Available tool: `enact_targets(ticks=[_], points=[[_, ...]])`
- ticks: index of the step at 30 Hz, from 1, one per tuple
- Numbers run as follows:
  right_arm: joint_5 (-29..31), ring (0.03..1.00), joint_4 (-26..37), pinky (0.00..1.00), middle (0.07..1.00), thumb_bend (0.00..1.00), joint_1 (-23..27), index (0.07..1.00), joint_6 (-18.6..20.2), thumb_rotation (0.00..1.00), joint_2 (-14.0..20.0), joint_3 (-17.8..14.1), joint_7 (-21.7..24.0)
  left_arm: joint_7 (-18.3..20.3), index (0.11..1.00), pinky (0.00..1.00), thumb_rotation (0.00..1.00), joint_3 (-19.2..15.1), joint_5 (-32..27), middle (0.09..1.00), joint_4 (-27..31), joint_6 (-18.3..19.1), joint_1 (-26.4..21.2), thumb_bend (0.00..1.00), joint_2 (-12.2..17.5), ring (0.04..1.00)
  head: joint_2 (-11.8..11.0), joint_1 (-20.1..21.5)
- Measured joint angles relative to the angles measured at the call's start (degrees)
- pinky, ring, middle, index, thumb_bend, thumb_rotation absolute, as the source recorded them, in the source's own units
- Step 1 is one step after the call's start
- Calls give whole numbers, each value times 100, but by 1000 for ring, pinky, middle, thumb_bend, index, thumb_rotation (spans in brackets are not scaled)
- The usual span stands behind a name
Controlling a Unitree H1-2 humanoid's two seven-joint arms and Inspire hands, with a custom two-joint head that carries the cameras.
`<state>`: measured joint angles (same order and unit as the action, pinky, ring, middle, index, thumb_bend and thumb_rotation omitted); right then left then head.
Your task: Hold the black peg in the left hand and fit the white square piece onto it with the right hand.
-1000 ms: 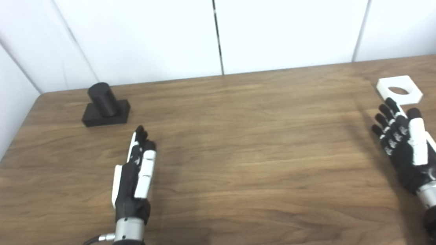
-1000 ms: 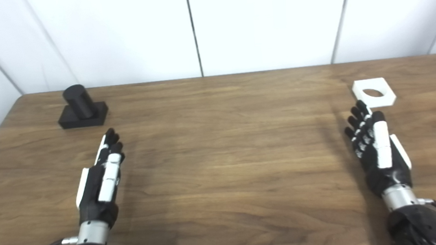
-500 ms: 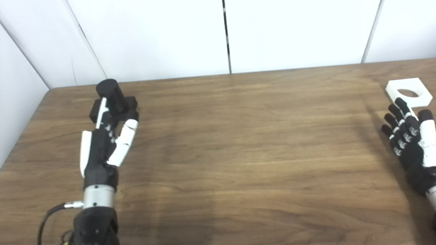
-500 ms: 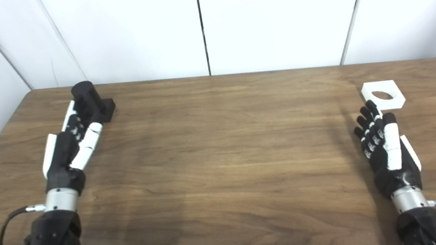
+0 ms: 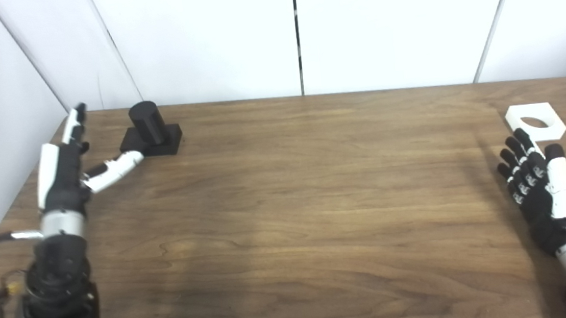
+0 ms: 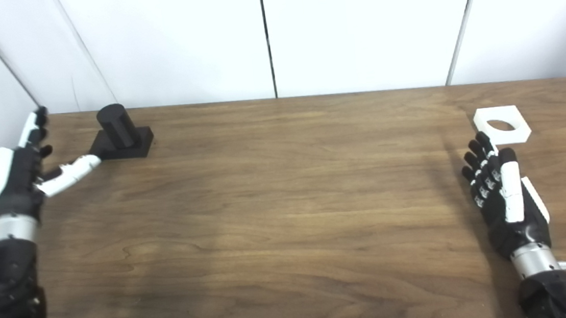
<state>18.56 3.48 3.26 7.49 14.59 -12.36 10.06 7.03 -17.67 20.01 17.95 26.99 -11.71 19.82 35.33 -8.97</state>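
The left hand is hovering at the far-left edge of the wooden table, just to the left of the black peg. Its fingers are stretching up toward the wall panels, and its thumb is spreading wide to the side, so the hand is splayed and grasping nothing. The thumb tip is lying right at the near-left corner of the peg's square base; whether it is actually touching the base is hard to tell from this angle. The black peg is standing on the table near the far-left corner, its round post rising from the flat base and appearing to lean a little to the left.

Well to the right of the peg, across a long stretch of bare wood, the white square piece is lying flat on the table near the right edge, its round hole facing up. The right hand is resting just in front of that piece, palm facing inward, with its fingers extended and loosely together, holding nothing. Its fingertips are pointing at the piece's near edge and sitting just short of it.
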Motion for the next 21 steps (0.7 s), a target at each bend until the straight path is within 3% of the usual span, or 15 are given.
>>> enact_targets(ticks=[5, 14, 17, 21], points=[[1, 1000, -54, 1000, 1000, 606, 24, 1000, -26, 1000, 24, 4, 71, 729, 1000, 838, 176, -257, 840, 1000, -330, 1, -328, 989, 41, 993, -9, 9], [-27, 1000, -50, 1000, 1000, 566, 29, 1000, -36, 1000, 22, 34, 80, 1371, 982, 905, 123, -655, 1911, 994, -1209, 2, -861, 985, 19, 989, 0, 202], [-107, 1000, -6, 1000, 999, 541, 27, 1000, -34, 987, 18, 62, 54, 1767, 963, 976, 218, -381, 2541, 992, -1557, -1, -1036, 999, 267, 995, 0, 194], [-163, 1000, 19, 1000, 983, 532, 21, 1000, -34, 926, 13, 78, 40, 2338, 953, 999, 240, -69, 3064, 1000, -2048, 1, -1378, 1000, 788, 1000, 18, 176]])
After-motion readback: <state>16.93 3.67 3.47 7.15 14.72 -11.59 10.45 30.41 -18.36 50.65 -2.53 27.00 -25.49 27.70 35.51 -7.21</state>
